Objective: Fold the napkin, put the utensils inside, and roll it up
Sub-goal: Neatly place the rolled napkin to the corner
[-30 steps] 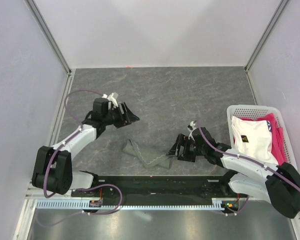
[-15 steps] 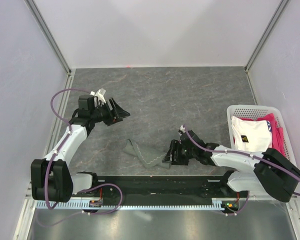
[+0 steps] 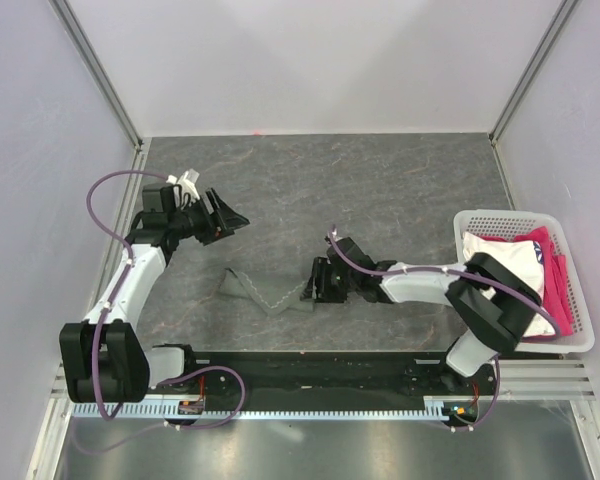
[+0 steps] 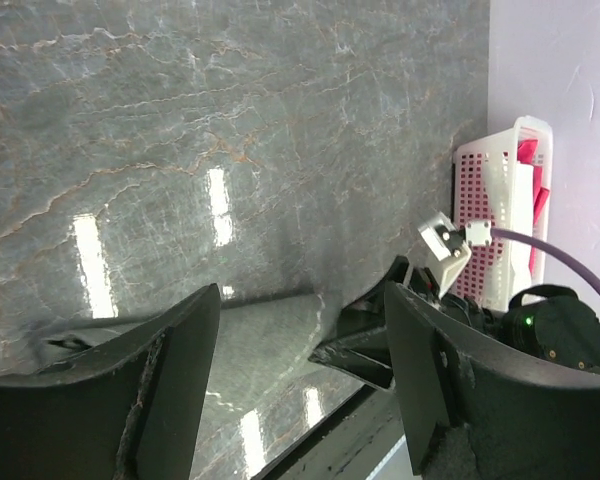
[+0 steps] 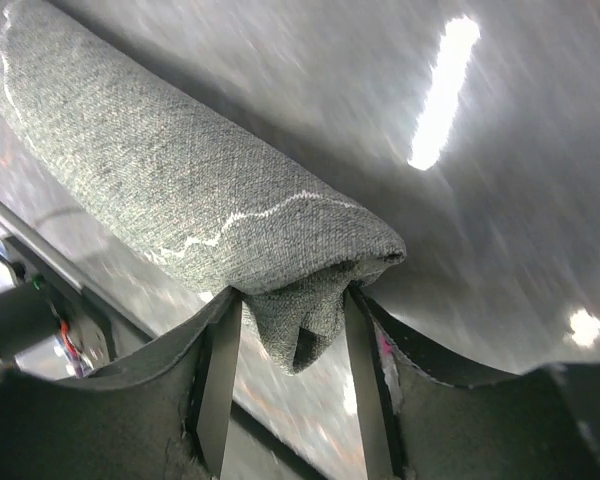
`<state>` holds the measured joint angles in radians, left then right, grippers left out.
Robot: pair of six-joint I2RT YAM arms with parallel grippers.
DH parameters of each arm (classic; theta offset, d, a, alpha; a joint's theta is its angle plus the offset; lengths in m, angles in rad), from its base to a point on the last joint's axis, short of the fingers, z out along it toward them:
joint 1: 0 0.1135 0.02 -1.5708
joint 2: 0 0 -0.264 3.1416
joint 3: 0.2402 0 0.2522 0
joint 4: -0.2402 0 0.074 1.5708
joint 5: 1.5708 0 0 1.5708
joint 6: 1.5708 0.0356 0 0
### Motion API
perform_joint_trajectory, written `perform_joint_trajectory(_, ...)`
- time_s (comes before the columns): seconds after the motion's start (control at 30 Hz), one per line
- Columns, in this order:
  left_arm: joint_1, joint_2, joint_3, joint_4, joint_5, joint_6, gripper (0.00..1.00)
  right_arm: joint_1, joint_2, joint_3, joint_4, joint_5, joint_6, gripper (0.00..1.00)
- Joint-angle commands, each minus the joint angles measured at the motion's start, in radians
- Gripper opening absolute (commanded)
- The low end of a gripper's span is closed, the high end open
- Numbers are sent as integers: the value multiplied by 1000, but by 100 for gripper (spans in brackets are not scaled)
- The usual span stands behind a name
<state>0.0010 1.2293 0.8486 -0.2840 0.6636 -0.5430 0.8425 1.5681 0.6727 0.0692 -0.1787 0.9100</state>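
Observation:
The napkin (image 3: 262,297) lies as a loosely folded dark grey strip with a pale hem on the table's near middle. My right gripper (image 3: 316,286) is shut on its right end. In the right wrist view the napkin (image 5: 180,190) runs up to the left and its end sits pinched between my fingers (image 5: 216,370). My left gripper (image 3: 227,214) is open and empty, up and to the left of the napkin and apart from it. Its wrist view shows the napkin (image 4: 265,340) between its wide-open jaws, farther off. The orange utensils are not in view.
A white basket (image 3: 508,215) holding white and pink fabrics stands at the right edge, also in the left wrist view (image 4: 500,200). A black rail (image 3: 310,365) runs along the near edge. Side walls close in the grey marbled table (image 3: 380,190).
My right gripper has moved left, taking the napkin with it. My left gripper has drawn back to the left and a little farther from the napkin.

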Motion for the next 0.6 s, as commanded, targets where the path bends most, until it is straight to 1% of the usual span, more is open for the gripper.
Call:
perform_joint_trajectory(0.0,39,-21,53,-38,22,80,74,3,133,119,60,44,-68,53)
perform_joint_trajectory(0.2,59,-28,63,-55,-7,101,74,3,335,353,70,64,-106,53)
perform_joint_trajectory(0.23,62,-27,64,-57,-7,103,74,4,363,426,66,62,-114,53)
perform_joint_trajectory(0.3,68,-28,63,-57,-13,107,74,1,447,503,55,51,-132,53)
perform_joint_trajectory(0.33,73,-28,61,-57,-15,110,74,3,475,580,40,50,-138,53)
perform_joint_trajectory(0.37,76,-28,60,-57,-19,115,74,3,524,615,32,47,-143,53)
perform_joint_trajectory(0.4,79,-27,56,-55,-27,118,74,1,546,648,26,39,-154,53)
perform_joint_trajectory(0.43,85,-27,56,-57,-32,120,74,0,566,713,9,38,-160,53)
perform_joint_trajectory(0.47,90,-27,53,-57,-32,120,74,-2,601,743,-2,38,-167,53)
perform_joint_trajectory(0.57,102,-28,52,-55,-33,121,74,-5,639,837,-42,25,-200,54)
